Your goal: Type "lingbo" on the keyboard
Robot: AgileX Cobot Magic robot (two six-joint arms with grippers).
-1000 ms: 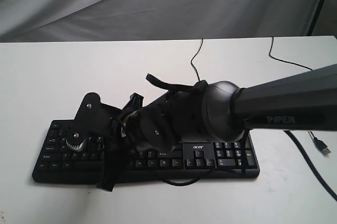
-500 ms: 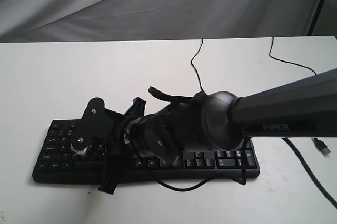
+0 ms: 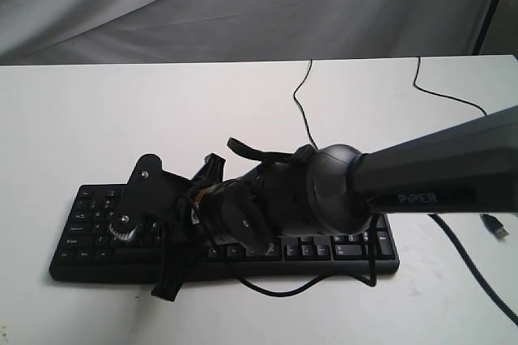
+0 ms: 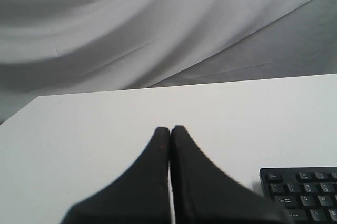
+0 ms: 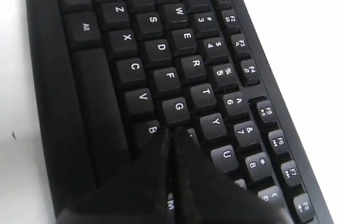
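Note:
The black keyboard (image 3: 340, 252) lies near the front of the white table, and my right arm (image 3: 324, 191) reaches across its middle toward the left half. In the right wrist view my right gripper (image 5: 172, 130) is shut, with its tips low over the keyboard (image 5: 158, 45) between the B key (image 5: 151, 129) and the G key (image 5: 178, 107). Whether the tips touch a key cannot be told. My left gripper (image 4: 170, 128) is shut and empty above bare table, with a corner of the keyboard (image 4: 303, 192) beside it. In the exterior view the left gripper does not show.
A thin black cable (image 3: 301, 110) runs from the keyboard to the table's back edge. A second cable (image 3: 441, 92) crosses the right side, ending in a USB plug (image 3: 495, 227). Grey cloth (image 3: 243, 5) hangs behind the table.
My right arm has settled a little lower, with its gripper almost still over the keys. The left gripper shows no earlier view.

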